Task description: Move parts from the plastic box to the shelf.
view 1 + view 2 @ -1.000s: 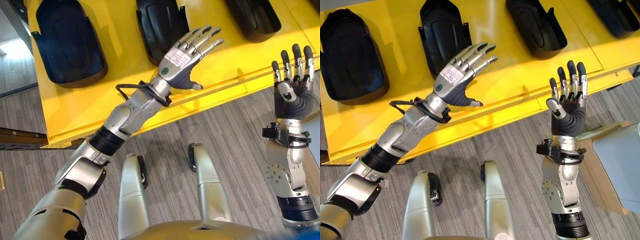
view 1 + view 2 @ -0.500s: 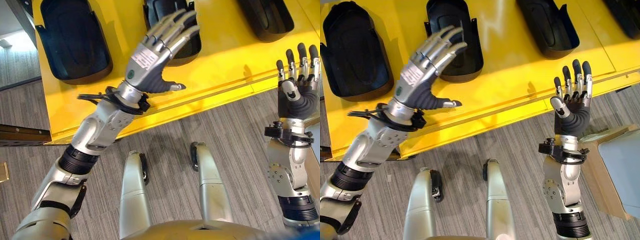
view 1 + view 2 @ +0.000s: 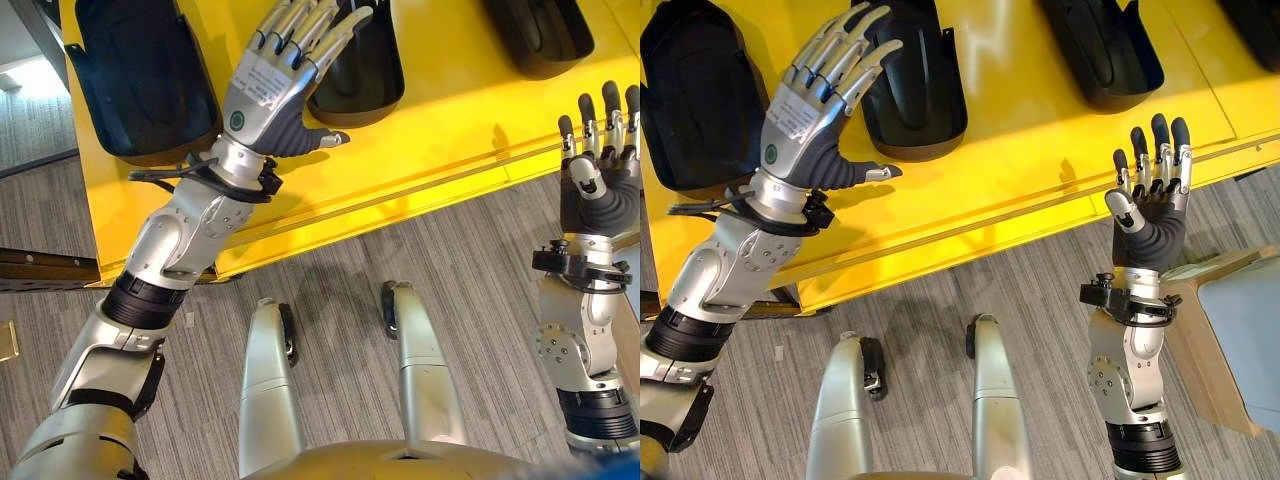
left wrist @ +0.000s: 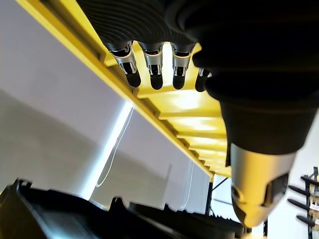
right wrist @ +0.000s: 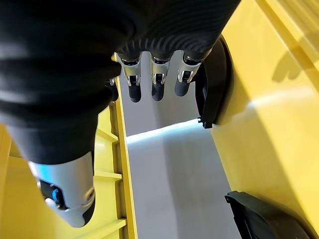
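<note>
Several black moulded parts lie in a row on the yellow shelf [image 3: 1020, 150]: one at the far left [image 3: 695, 100], a second [image 3: 925, 90] beside it, a third [image 3: 1105, 45] further right. My left hand [image 3: 800, 110] hovers open above the shelf, its straight fingers reaching over the gap between the first two parts and holding nothing. The left wrist view shows the straight fingers [image 4: 152, 74] with black parts [image 4: 75, 214] beyond. My right hand [image 3: 1152, 215] stands upright and open at the shelf's front edge on the right, empty, fingers [image 5: 157, 84] straight.
A pale grey-blue box [image 3: 1245, 330] with a tan rim sits on the floor at the right, beside my right arm. Grey wood-look floor [image 3: 930, 300] runs in front of the shelf. A dark wooden bar [image 3: 45, 270] sticks out at the left.
My left hand has swung left and further over the shelf, from the front of the second part to the gap between the first two. The right hand has hardly moved.
</note>
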You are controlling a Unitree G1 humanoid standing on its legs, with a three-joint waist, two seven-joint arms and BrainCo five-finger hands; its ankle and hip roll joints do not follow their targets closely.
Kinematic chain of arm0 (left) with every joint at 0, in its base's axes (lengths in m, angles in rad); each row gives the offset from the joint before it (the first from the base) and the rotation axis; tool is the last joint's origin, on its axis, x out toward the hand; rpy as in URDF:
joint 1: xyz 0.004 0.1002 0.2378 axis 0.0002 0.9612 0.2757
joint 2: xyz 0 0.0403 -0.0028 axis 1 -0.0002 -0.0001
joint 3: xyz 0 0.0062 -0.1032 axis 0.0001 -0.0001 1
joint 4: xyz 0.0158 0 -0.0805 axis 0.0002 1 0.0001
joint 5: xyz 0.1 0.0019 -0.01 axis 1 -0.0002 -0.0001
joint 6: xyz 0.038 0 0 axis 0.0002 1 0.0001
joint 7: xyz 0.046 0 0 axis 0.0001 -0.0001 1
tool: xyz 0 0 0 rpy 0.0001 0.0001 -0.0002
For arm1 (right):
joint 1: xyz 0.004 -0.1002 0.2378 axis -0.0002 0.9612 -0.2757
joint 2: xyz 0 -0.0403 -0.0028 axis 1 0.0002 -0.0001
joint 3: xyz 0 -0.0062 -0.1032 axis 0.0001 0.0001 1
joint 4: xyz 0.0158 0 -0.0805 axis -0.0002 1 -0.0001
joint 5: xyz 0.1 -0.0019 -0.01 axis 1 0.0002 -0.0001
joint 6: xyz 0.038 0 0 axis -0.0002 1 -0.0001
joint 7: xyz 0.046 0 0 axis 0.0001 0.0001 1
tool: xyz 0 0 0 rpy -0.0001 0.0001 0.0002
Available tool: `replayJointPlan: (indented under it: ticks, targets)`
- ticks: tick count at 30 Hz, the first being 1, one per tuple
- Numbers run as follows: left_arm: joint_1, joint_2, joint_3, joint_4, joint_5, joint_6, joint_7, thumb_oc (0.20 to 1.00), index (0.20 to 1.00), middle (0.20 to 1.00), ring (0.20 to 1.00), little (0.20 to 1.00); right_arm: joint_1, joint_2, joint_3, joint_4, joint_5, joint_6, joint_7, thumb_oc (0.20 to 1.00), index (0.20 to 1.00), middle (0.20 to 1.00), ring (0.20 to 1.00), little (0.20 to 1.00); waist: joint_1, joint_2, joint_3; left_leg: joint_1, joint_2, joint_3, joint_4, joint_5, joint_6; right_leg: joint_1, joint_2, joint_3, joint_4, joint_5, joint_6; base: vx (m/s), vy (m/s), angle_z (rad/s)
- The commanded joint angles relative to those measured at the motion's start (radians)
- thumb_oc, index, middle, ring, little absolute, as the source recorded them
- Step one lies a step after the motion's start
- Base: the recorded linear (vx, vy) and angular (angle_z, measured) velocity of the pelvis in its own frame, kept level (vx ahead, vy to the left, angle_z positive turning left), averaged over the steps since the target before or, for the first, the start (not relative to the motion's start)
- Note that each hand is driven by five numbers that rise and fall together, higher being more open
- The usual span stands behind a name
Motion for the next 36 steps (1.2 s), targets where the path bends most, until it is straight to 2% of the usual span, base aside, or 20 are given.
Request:
replayJointPlan:
  ticks: [1,7,15,27,31,36]
  targets:
    - [-0.126,0.055,-0.045,0.003,0.077,0.007,0.029,1.0,1.0,1.0,1.0,1.0,-0.049,-0.026,-0.036,-0.07,-0.018,-0.038,0.007,1.0,1.0,1.0,1.0,1.0,-0.028,0.027,0.014,0.024,-0.018,-0.057,-0.118,0.067,-0.008,0.044,-0.008,-0.021,0.025,-0.068,-0.044,0.0,0.0,0.0]
    - [-0.171,0.069,-0.1,0.059,0.126,0.013,0.005,1.0,1.0,1.0,1.0,1.0,-0.043,-0.021,-0.044,-0.07,-0.005,-0.039,0.014,1.0,1.0,1.0,1.0,1.0,-0.03,0.028,0.015,0.028,-0.017,-0.054,-0.117,0.065,-0.008,0.046,-0.009,-0.02,0.025,-0.071,-0.043,0.0,0.0,0.0]
    - [-0.157,0.082,-0.097,0.089,0.143,0.023,-0.012,1.0,1.0,1.0,1.0,1.0,-0.03,-0.015,-0.055,-0.075,-0.003,-0.035,0.024,1.0,1.0,1.0,1.0,1.0,-0.031,0.028,0.017,0.027,-0.014,-0.054,-0.118,0.065,-0.008,0.045,-0.007,-0.02,0.023,-0.07,-0.042,0.0,0.0,0.0]
    - [-0.173,0.114,-0.073,0.173,0.191,0.085,0.033,1.0,1.0,1.0,1.0,1.0,-0.019,-0.022,-0.058,-0.073,0.005,-0.024,0.036,1.0,1.0,1.0,1.0,1.0,-0.034,0.028,0.012,0.02,-0.012,-0.05,-0.107,0.062,-0.009,0.039,-0.01,-0.018,0.032,-0.073,-0.041,0.0,0.0,0.0]
    - [-0.183,0.126,-0.076,0.214,0.231,0.112,0.075,1.0,1.0,1.0,1.0,1.0,-0.021,-0.027,-0.057,-0.068,0.005,-0.029,0.034,1.0,1.0,1.0,1.0,1.0,-0.037,0.028,0.014,0.019,-0.011,-0.047,-0.1,0.059,-0.01,0.036,-0.008,-0.015,0.039,-0.076,-0.041,0.0,0.0,0.0]
    - [-0.199,0.121,-0.098,0.238,0.256,0.119,0.096,1.0,1.0,1.0,1.0,1.0,-0.025,-0.031,-0.054,-0.064,0.002,-0.034,0.03,1.0,1.0,1.0,1.0,1.0,-0.041,0.027,0.013,0.019,-0.009,-0.046,-0.098,0.058,-0.009,0.034,-0.007,-0.014,0.042,-0.076,-0.041,0.0,0.0,0.0]
